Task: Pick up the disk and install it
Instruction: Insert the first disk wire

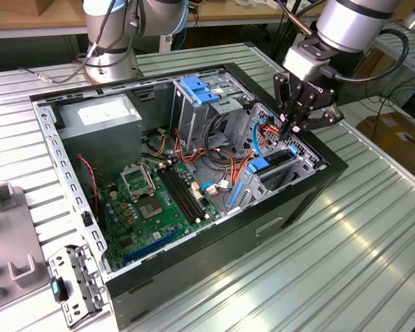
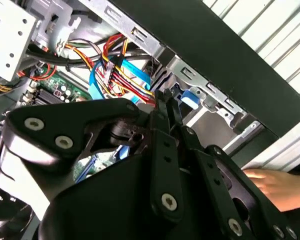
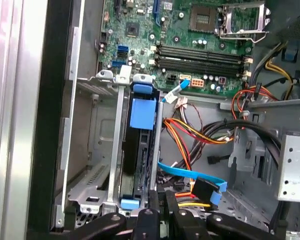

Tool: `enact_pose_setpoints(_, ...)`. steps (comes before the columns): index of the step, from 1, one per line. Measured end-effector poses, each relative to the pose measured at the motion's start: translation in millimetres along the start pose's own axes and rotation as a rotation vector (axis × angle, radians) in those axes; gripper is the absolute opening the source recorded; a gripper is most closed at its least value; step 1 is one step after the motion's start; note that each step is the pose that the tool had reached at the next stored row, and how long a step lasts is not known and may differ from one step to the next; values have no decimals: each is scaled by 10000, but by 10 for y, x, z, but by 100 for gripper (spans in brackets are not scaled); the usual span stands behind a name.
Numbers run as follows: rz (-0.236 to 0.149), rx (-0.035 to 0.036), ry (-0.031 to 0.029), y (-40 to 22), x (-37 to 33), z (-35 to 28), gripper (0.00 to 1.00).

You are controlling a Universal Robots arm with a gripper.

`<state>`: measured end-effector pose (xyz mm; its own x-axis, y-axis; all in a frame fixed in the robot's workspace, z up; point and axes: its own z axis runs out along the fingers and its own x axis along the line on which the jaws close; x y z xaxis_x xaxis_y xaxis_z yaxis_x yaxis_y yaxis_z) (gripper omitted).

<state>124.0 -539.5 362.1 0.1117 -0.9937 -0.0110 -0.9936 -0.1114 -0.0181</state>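
Observation:
The disk (image 3: 141,150) stands on edge in a slot of the grey drive cage (image 3: 90,165) at the case's front corner. Its blue rail ends show at both ends of the slot. In the exterior view the disk (image 1: 277,164) sits in the cage behind a blue tab. My gripper (image 1: 288,128) hovers just above the cage's far end, with its black fingers (image 3: 154,212) pressed together and nothing seen between them. In the second wrist view the gripper (image 2: 163,100) points down beside a blue rail end (image 2: 190,97).
Red, yellow and orange power wires (image 3: 200,132) and a blue data cable (image 3: 190,177) lie beside the cage. The motherboard (image 1: 152,200), a second cage with a blue handle (image 1: 197,90) and the power supply (image 1: 100,114) fill the open case. A person's hand (image 2: 277,185) rests outside the case.

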Motion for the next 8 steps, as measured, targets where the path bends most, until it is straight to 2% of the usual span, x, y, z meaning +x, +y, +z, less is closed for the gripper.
enact_pose_setpoints(8, 0, 0, 0, 2, -1, 0, 16)
